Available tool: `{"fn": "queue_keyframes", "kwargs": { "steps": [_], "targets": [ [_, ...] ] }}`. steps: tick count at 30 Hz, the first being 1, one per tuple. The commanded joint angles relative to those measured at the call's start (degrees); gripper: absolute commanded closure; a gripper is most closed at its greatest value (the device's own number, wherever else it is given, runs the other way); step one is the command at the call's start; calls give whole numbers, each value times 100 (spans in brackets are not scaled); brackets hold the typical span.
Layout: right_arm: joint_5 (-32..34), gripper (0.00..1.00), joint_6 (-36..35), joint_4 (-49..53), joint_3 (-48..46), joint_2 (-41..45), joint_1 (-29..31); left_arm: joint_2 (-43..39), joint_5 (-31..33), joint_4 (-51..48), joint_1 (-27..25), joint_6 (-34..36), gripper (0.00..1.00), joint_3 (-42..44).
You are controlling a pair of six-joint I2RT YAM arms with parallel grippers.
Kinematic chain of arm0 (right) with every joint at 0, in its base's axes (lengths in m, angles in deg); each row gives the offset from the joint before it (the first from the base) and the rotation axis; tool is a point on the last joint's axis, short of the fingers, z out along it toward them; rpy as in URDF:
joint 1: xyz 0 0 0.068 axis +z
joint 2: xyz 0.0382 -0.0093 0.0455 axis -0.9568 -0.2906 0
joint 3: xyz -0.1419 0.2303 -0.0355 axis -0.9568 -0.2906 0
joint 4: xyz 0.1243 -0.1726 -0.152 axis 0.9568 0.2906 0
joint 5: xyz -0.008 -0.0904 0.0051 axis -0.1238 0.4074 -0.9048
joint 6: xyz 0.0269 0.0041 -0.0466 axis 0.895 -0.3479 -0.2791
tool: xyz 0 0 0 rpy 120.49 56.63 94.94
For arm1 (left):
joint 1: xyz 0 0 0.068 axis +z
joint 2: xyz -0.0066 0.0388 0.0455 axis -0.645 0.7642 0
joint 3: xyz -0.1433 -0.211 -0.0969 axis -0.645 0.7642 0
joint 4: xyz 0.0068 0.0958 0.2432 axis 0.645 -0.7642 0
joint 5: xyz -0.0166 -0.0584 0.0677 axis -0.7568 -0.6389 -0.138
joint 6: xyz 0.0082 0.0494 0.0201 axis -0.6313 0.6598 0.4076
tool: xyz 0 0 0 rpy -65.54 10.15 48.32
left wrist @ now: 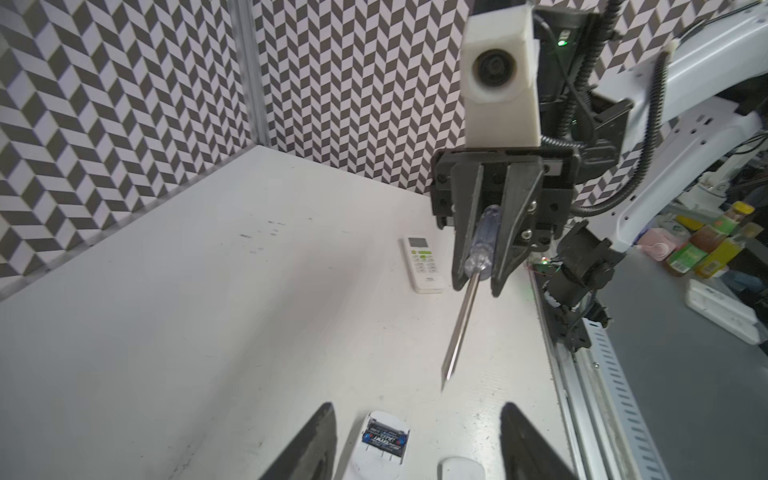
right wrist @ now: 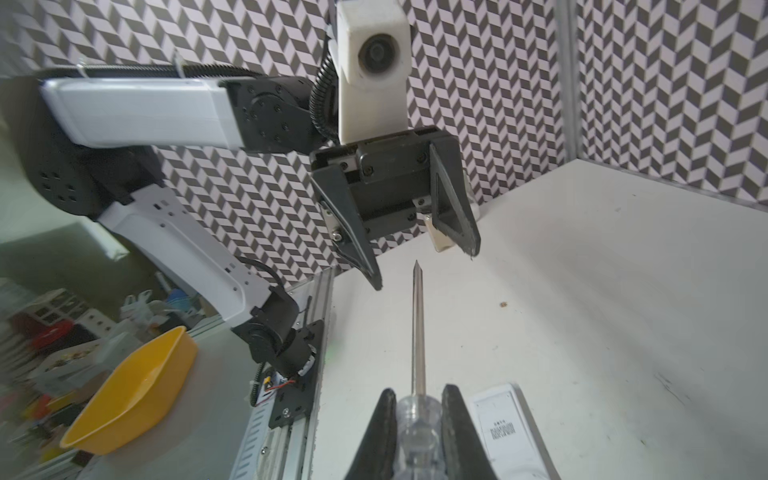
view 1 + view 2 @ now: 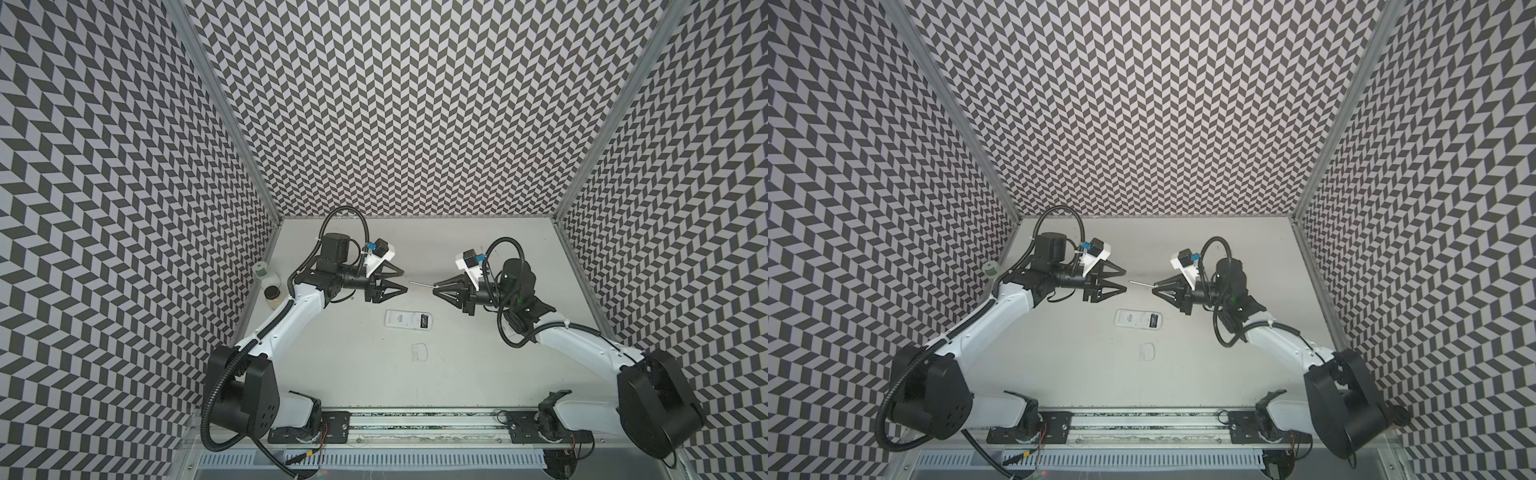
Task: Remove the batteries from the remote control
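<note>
While the screwdriver (image 1: pixel 465 307) is clamped by its clear handle between the closed fingers of the right gripper (image 3: pixel 435 286), its metal shaft is held roughly level above the table (image 3: pixel 365 382) and is pointed at the left gripper (image 3: pixel 404 280). The left gripper's jaws are spread wide and nothing is held between them. The shaft tip is seen just short of its fingertips, and as far as can be told neither is touched.

The remote control (image 3: pixel 405 320) is laid face down on the table, nearer the camera than both grippers and roughly below the space between them. Its battery bay is uncovered at the end toward the right arm. The batteries (image 1: pixel 384 438), dark with blue and white print, are seated inside it; their number cannot be counted. A small pale rounded piece (image 3: pixel 419 351) is seen flat on the table near the remote control, on its near side. A second white remote (image 1: pixel 424 264), buttons up, is shown in the left wrist view beyond the screwdriver.
</note>
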Motion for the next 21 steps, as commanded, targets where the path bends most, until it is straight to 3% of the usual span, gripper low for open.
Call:
{"fn": "queue_keyframes", "kwargs": {
  "steps": [1,9,11,16,21],
  "targets": [
    [948,87,-577,718,-233,470,-38,102,528,-434,32,695,28,-90],
    [1839,90,-1157,1393,-627,1129,-40,584,1234,-760,-243,1497,13,-151],
    [1991,91,-1358,1571,-678,1192,-11,719,1561,-692,-375,1631,0,-117],
    [2171,94,-1704,1991,-550,1283,1,1125,2548,-586,-901,1862,0,-179],
    [2243,97,-2350,2643,-310,1248,52,1532,2714,-454,-1213,2155,0,-227]
  ]
}}
